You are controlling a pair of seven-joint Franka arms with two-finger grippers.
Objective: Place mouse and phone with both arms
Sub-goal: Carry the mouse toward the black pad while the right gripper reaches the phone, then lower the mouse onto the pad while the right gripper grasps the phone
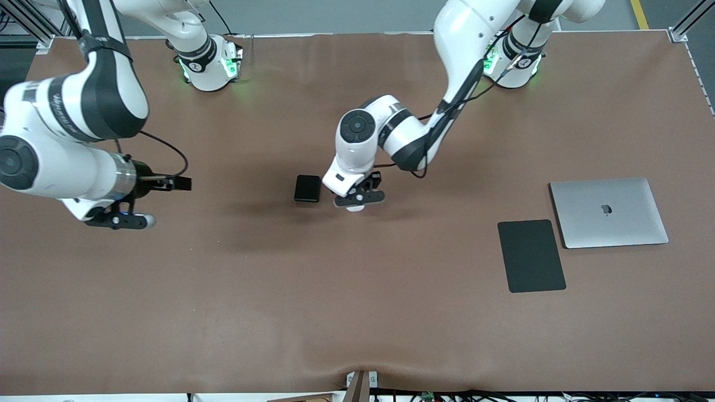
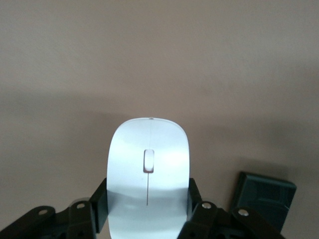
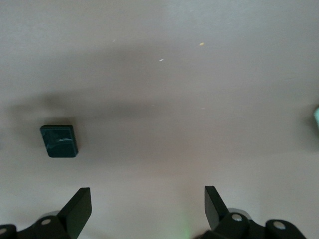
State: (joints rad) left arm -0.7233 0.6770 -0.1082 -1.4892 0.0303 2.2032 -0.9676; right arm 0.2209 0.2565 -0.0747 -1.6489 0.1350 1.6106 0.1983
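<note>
The left gripper (image 1: 357,200) is moving well above the middle of the table (image 1: 279,312), and its fingers (image 2: 101,204) are pressing against the two long sides of the mouse (image 2: 148,179), which is filling the space between them. In the front view only a sliver of the white mouse (image 1: 354,209) is showing under the black fingers, but it is lifted clear of the table. The phone (image 1: 308,188) is lying flat on the table below and to the side of this gripper, toward the right arm's end, apart from the mouse. The right gripper (image 1: 120,220) is hanging above the table at the right arm's end, its fingers (image 3: 77,209) standing wide apart and holding nothing; the phone (image 3: 59,141) is lying well clear of them. A black mouse pad (image 1: 531,255) and a closed silver laptop (image 1: 609,212) are lying side by side toward the left arm's end, well apart from both grippers.
</note>
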